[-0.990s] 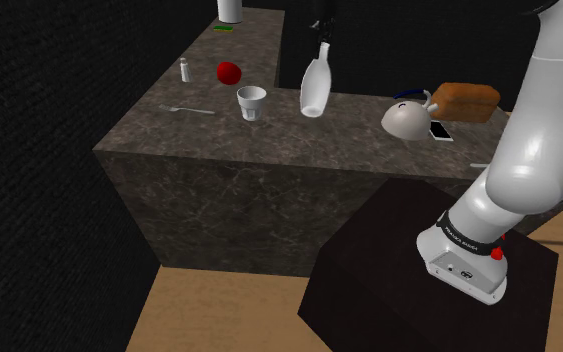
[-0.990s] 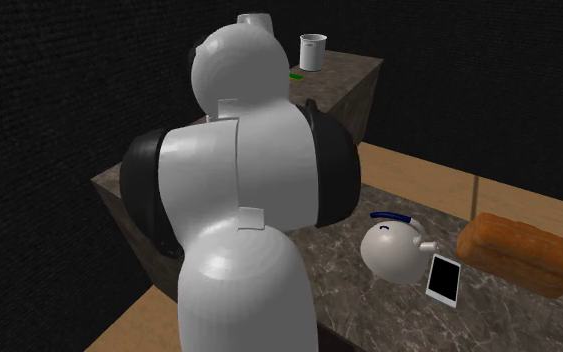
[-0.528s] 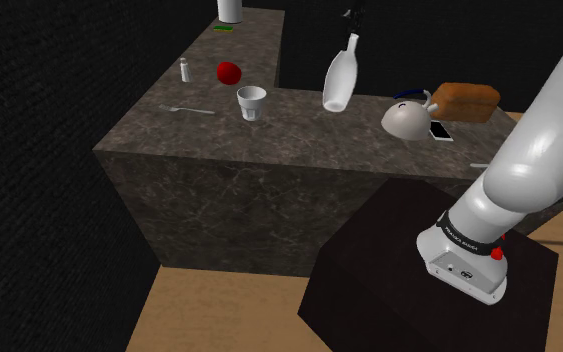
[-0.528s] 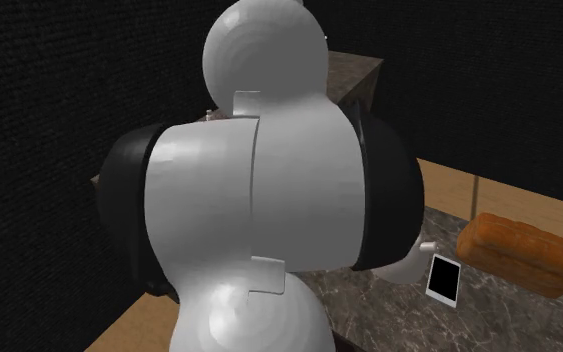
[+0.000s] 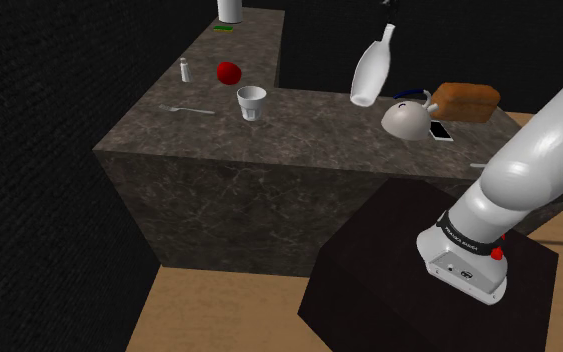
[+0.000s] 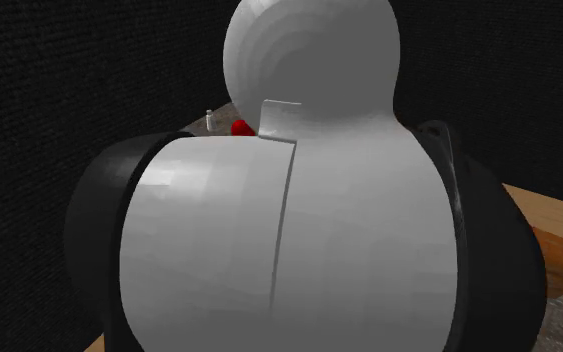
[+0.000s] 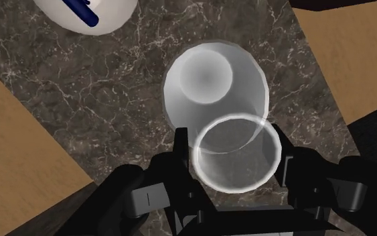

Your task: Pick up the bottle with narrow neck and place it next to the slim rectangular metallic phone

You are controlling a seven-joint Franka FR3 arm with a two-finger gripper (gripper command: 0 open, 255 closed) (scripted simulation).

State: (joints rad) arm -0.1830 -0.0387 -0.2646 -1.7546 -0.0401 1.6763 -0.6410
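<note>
Two fingers of my end effector [image 7: 236, 162] clamp the white bottle [image 5: 369, 72] by its neck, high off the tabletop [image 5: 299, 140], presumably to clear the kettle [image 5: 406, 118] beside the phone [image 5: 441, 131].

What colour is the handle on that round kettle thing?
The handle is dark blue, on a white kettle; the wrist view shows it best.

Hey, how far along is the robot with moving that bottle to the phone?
Done: the white bottle is off the counter, its neck clasped in the gripper. In hand: it hangs tilted in the air, just short of the white kettle. Left: carry it to the phone beyond the kettle, set it down beside it and let go.
</note>
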